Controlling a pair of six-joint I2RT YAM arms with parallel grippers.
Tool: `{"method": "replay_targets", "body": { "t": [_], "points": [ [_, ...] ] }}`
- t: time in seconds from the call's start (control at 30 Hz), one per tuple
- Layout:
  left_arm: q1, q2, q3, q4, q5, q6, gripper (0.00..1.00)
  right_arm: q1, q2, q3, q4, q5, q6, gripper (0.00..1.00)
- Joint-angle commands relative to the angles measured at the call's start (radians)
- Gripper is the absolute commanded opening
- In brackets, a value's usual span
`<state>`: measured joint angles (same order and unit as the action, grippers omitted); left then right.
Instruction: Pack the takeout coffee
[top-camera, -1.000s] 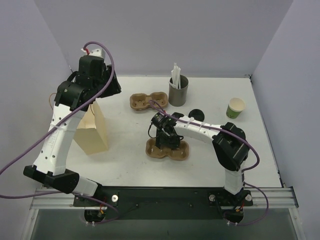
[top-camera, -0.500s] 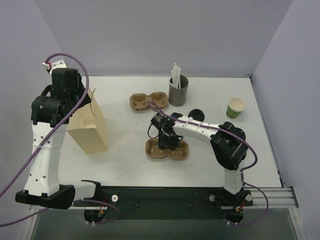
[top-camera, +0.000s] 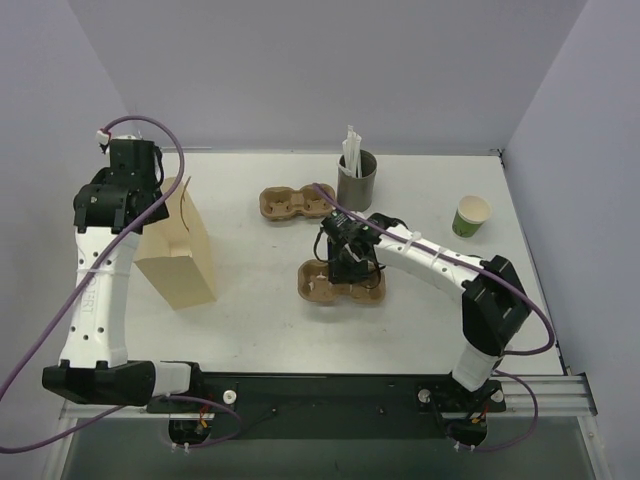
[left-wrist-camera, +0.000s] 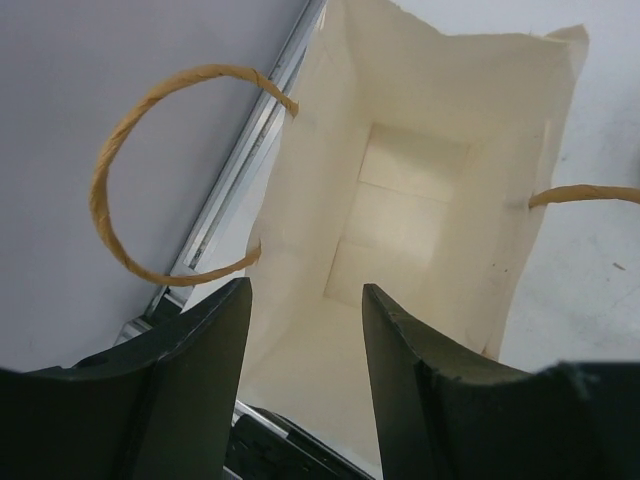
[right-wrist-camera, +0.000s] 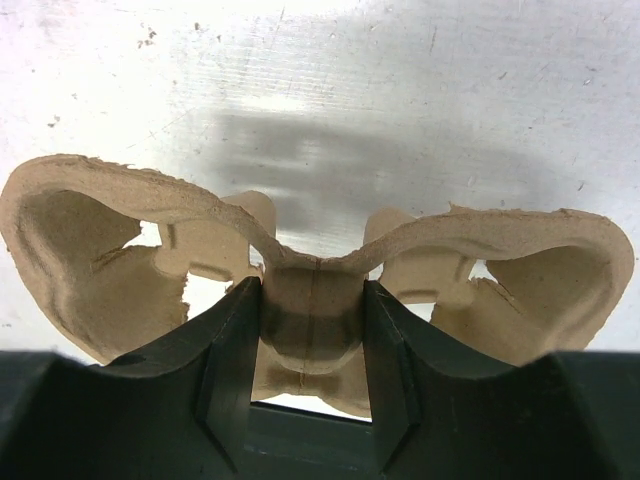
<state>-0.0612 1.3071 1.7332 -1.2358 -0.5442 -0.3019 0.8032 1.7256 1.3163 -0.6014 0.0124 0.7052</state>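
The takeout coffee (top-camera: 471, 215), a small green cup with a pale rim, stands uncovered at the table's right side, far from both grippers. My right gripper (top-camera: 348, 262) is shut on the middle ridge of a brown pulp cup carrier (top-camera: 325, 287) at the table's centre. In the right wrist view, the carrier (right-wrist-camera: 120, 270) spreads to both sides of that gripper (right-wrist-camera: 312, 290). My left gripper (top-camera: 125, 190) hangs open over the mouth of a tan paper bag (top-camera: 185, 250). In the left wrist view, the gripper (left-wrist-camera: 305, 290) holds nothing and the bag (left-wrist-camera: 410, 200) looks empty inside.
A second pulp carrier (top-camera: 295, 203) lies behind the held one. A grey cylindrical cup with white straws (top-camera: 356, 180) stands at the back centre. The bag's twine handles (left-wrist-camera: 130, 180) stick out sideways. The bag stands near the table's left edge.
The right gripper has closed on the carrier's middle and shifted it a little right and back. The left arm has swung left and toward the front, ending above the bag's mouth.
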Motion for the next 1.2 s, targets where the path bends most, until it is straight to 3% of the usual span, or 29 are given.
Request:
{"method": "replay_targets", "body": {
  "t": [0.0,0.47,0.7,0.87,1.0,1.03,1.1,1.17],
  "points": [
    [0.027,0.017,-0.047,0.058,0.0,0.055,0.58,-0.015,-0.054,0.004,-0.032,-0.014,-0.064,0.31],
    [0.095,0.049,-0.096,0.192,-0.05,0.125,0.59,-0.078,-0.078,0.0,-0.005,-0.111,-0.078,0.3],
    [0.156,0.092,-0.125,0.246,0.027,0.155,0.58,-0.091,-0.07,0.001,0.002,-0.135,-0.079,0.3],
    [0.244,0.1,-0.19,0.303,0.197,0.158,0.52,-0.096,-0.067,0.009,0.002,-0.143,-0.079,0.29],
    [0.279,0.098,-0.225,0.335,0.28,0.141,0.31,-0.102,-0.066,0.017,0.002,-0.146,-0.079,0.29],
    [0.279,0.095,-0.228,0.351,0.299,0.142,0.15,-0.105,-0.07,0.017,0.002,-0.146,-0.079,0.29],
    [0.279,0.077,-0.221,0.363,0.367,0.152,0.01,-0.11,-0.081,0.02,0.0,-0.143,-0.081,0.29],
    [0.273,0.051,-0.204,0.389,0.412,0.165,0.0,-0.114,-0.107,0.029,0.0,-0.141,-0.09,0.29]
  ]
}}
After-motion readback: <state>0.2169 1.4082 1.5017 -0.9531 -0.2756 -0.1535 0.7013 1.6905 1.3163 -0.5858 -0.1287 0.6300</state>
